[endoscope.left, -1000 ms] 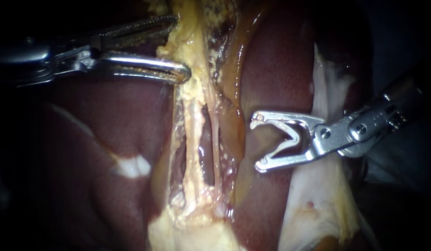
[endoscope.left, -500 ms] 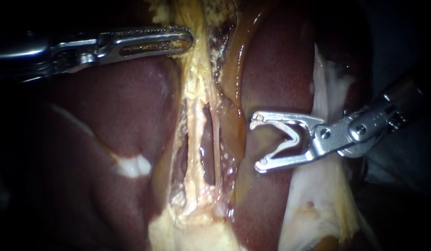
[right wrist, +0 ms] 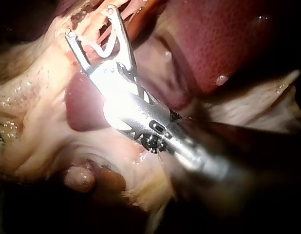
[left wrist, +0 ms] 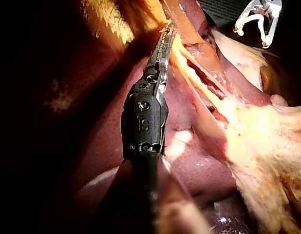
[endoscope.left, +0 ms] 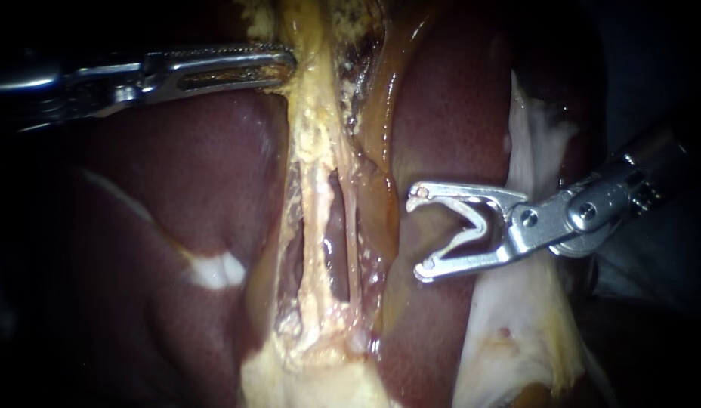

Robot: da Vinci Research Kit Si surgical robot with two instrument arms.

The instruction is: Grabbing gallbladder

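Up top left, our left instrument (endoscope.left: pixel 288 63) clamps its jaws on the gallbladder (endoscope.left: pixel 314 121), which runs top to bottom; right instrument (endoscope.left: pixel 418 233) gapes wide, a white clip in its jaws.

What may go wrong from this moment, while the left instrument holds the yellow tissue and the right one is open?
1. The left instrument has its jaws shut on only the edge of the yellow tissue; a pull may make it slip or tear.
2. The thin strands below it look taut; strong traction may tear them.
3. The right instrument has open jaws with pointed tips close to the liver; a small drift may scratch it.
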